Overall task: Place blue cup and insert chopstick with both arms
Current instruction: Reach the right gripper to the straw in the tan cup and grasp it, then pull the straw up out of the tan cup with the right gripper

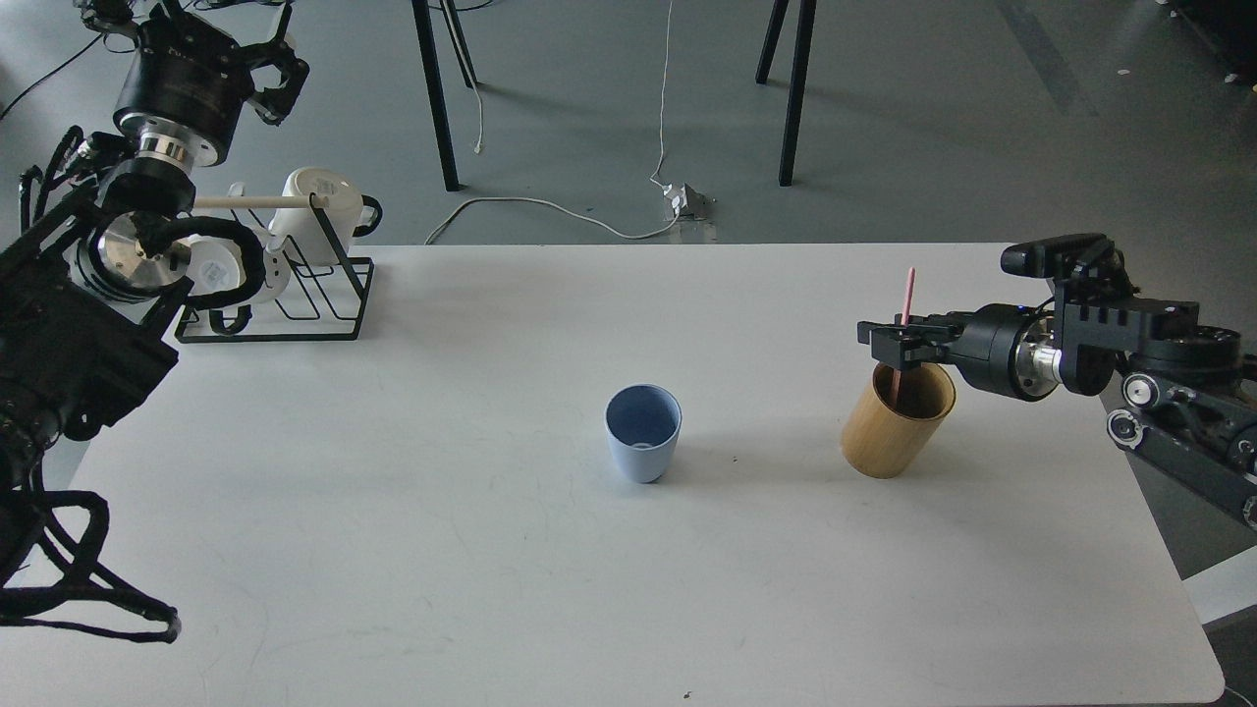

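Note:
The blue cup [643,432] stands upright and alone near the middle of the white table [491,550]. The pink chopstick [907,295] stands nearly upright, its lower end inside the tan bamboo cylinder [896,420] at the right. My right gripper [889,339] reaches in from the right just above the cylinder's rim and is shut on the chopstick about halfway up. My left gripper [275,74] is raised at the far left, above the black wire rack, open and empty, far from the cup.
A black wire rack [295,295] with a pale wooden rod and white mugs [319,206] stands at the table's back left. Black stand legs and a white cable lie on the floor behind the table.

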Robot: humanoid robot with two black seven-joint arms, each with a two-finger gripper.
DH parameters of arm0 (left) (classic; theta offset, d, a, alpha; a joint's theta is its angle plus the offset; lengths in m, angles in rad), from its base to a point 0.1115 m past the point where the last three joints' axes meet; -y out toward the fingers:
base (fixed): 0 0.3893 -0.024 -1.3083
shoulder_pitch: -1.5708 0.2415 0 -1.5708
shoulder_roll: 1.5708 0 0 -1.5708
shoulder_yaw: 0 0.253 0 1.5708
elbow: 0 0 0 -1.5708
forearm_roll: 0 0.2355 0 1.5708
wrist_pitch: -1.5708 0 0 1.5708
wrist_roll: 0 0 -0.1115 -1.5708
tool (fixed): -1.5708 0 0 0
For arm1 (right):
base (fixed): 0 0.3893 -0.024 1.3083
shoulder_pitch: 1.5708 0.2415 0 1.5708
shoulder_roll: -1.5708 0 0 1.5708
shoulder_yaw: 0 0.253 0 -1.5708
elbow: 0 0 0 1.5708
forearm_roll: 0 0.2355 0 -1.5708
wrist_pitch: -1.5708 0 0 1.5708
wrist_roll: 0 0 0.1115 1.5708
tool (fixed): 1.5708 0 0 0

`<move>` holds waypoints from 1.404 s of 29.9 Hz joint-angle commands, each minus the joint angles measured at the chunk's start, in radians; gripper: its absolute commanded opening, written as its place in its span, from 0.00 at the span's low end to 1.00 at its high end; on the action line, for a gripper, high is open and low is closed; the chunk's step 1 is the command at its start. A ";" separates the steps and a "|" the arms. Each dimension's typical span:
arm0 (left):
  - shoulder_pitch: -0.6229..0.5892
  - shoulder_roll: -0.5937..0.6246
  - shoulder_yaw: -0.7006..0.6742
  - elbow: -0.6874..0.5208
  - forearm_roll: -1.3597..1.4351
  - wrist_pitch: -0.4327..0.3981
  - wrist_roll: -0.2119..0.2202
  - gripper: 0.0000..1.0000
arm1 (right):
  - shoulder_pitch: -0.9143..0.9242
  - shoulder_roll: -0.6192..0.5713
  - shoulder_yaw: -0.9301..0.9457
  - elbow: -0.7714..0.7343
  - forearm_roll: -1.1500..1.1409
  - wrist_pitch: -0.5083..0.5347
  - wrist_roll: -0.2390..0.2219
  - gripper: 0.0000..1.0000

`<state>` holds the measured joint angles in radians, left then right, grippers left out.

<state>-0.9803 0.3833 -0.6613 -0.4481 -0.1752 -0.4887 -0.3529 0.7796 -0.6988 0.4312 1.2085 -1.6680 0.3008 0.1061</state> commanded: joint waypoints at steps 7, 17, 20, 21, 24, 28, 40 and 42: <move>0.000 0.002 0.002 0.000 0.000 0.000 0.000 1.00 | -0.003 -0.008 -0.006 0.000 -0.001 0.001 -0.020 0.03; -0.003 0.006 0.003 0.002 0.002 0.000 0.000 1.00 | 0.066 -0.106 0.003 0.048 0.005 0.001 -0.019 0.00; -0.003 0.011 0.003 0.002 0.000 0.000 0.000 1.00 | 0.116 -0.171 0.012 0.114 0.019 0.009 -0.019 0.00; -0.003 0.009 0.003 0.006 0.000 0.000 -0.001 1.00 | 0.136 -0.188 0.012 0.135 0.020 0.011 -0.017 0.00; -0.003 0.009 0.003 0.022 0.000 0.000 0.000 1.00 | 0.219 -0.208 0.012 0.164 0.019 0.011 -0.019 0.00; -0.001 0.006 0.003 0.025 0.002 0.000 -0.001 1.00 | 0.311 -0.162 0.033 0.163 0.056 0.008 -0.017 0.00; -0.003 0.006 0.003 0.025 0.002 0.000 -0.001 1.00 | 0.264 0.235 0.018 0.117 0.136 0.001 -0.034 0.01; -0.003 0.006 0.003 0.025 0.002 0.000 -0.001 1.00 | 0.257 0.263 0.015 0.108 0.136 0.009 -0.040 0.01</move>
<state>-0.9826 0.3880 -0.6581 -0.4232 -0.1733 -0.4887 -0.3545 1.0531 -0.4835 0.4508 1.3321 -1.5303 0.3016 0.0729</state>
